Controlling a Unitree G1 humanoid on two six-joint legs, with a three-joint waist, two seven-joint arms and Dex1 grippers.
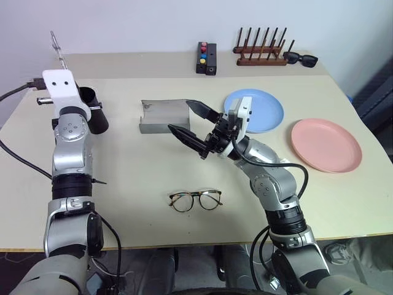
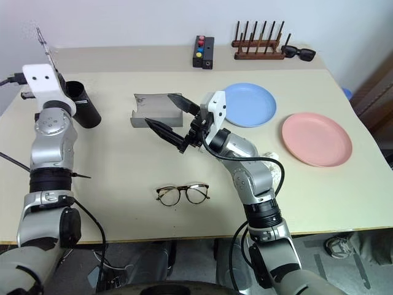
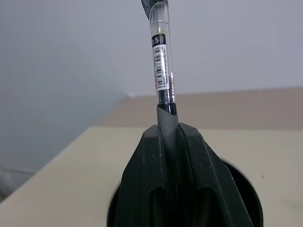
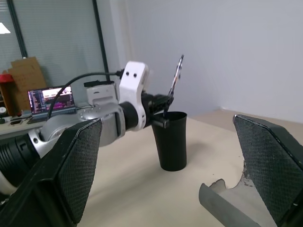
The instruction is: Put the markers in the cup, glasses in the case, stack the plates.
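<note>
A slim marker, its clear barrel carrying a printed label and barcode, is clamped between the matte black jaws of the left gripper, directly over the round mouth of the cup. The cup, a tall plain black tumbler narrowing toward its base, stands upright at about 10 o'clock on the smooth beige surface. In the right wrist view the marker is seen tilted, rising above the cup's rim.

The right gripper is held above the middle of the surface with its 2 textured black jaws spread wide apart and nothing between them. Just beyond it, toward 12 o'clock, the case lies open, a grey, metallic-looking rectangular shell.

The glasses, thin tortoiseshell rims with 2 round clear lenses, lie flat at about 6 o'clock, well apart from both grippers.

The 2 round, shallow plates lie side by side and unstacked: the light blue plate at about 1 o'clock and the salmon pink plate at about 3 o'clock.

Along the far edge, a small black box with coloured buttons, a dark wooden rack of upright pegs and black sunglasses are seen.
</note>
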